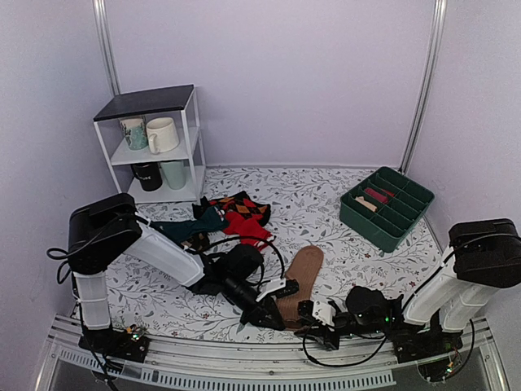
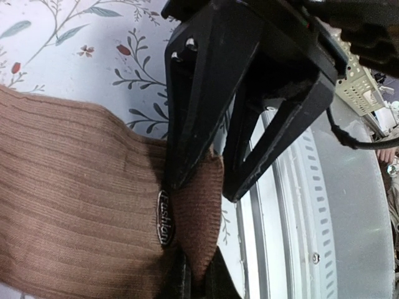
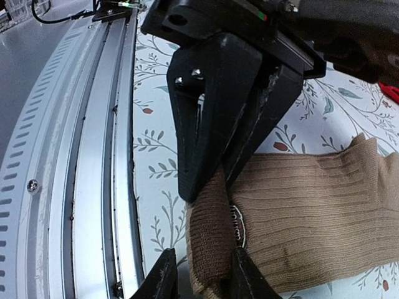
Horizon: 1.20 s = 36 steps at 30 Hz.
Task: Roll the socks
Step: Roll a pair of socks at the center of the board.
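Right pincer (image 3: 212,184) is closing on the near end of the socks (image 1: 303,269). Left pincer (image 2: 202,190) grips the same raised fold from the opposite side, beside one oval label (image 2: 165,217). Only one tan strip shows, lying on the floral cloth (image 1: 326,204) between the two arms. Behind lies one heap of red, teal and argyle socks (image 1: 236,213). Farther back are one green tray (image 1: 358,213) and one white shelf (image 1: 146,102) holding four mugs (image 1: 161,134).

Left arm (image 1: 163,251) and right arm (image 1: 435,293) lie low, converging, left jaws clamped, right jaws closing.
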Tool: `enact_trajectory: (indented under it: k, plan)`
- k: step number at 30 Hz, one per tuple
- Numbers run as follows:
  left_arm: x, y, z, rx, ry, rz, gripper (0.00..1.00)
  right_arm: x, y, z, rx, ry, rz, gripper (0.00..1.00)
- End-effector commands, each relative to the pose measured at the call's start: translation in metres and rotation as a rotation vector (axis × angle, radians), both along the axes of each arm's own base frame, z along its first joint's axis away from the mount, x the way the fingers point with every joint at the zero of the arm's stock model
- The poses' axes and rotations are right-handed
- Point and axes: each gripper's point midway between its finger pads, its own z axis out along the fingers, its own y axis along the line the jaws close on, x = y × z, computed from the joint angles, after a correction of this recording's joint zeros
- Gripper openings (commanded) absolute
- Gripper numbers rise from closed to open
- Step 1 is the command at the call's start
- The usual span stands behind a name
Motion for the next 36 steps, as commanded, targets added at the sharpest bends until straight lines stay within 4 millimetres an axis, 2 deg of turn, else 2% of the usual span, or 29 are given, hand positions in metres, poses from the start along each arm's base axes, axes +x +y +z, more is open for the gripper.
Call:
enact_trajectory:
  k: [1,4,7,9,11,14,17,19,25,29,31,36]
  plan:
    - [-0.019,0.059,-0.069,0.318,0.091,0.036,0.00,-0.008,0.000,-0.012,-0.032,0.060,0.001,0.22]
    - [-0.015,0.057,-0.068,0.316,0.071,0.048,0.00,-0.007,0.000,-0.017,-0.048,0.082,-0.014,0.08]
    - [-0.005,0.053,-0.063,0.295,0.018,0.083,0.00,-0.008,-0.006,-0.017,-0.045,0.130,-0.046,0.04]
    - [0.005,0.046,-0.053,0.251,-0.040,0.110,0.18,-0.010,-0.012,-0.018,-0.044,0.171,-0.068,0.03]
    - [0.018,0.035,-0.029,0.168,-0.133,0.138,0.29,-0.011,-0.017,-0.020,-0.042,0.227,-0.090,0.02]
    - [0.036,0.021,0.014,0.019,-0.326,0.194,0.31,-0.013,-0.021,-0.027,-0.054,0.303,-0.112,0.02]
    - [0.040,0.017,0.057,-0.142,-0.559,0.213,0.31,-0.012,-0.024,-0.031,-0.055,0.404,-0.130,0.02]
    - [0.029,0.020,0.072,-0.230,-0.671,0.160,0.33,-0.012,-0.024,-0.033,-0.066,0.469,-0.137,0.02]
    - [0.001,0.029,0.071,-0.319,-0.849,-0.005,0.34,-0.017,-0.030,-0.037,-0.097,0.668,-0.173,0.02]
    - [-0.002,0.025,0.061,-0.311,-0.861,-0.049,0.36,-0.024,-0.032,-0.044,-0.141,0.767,-0.175,0.02]
    - [-0.001,0.021,0.054,-0.297,-0.872,-0.059,0.42,-0.025,-0.033,-0.046,-0.152,0.779,-0.177,0.02]
    - [-0.001,0.012,0.046,-0.304,-0.910,-0.078,0.42,-0.024,-0.032,-0.046,-0.151,0.778,-0.181,0.02]
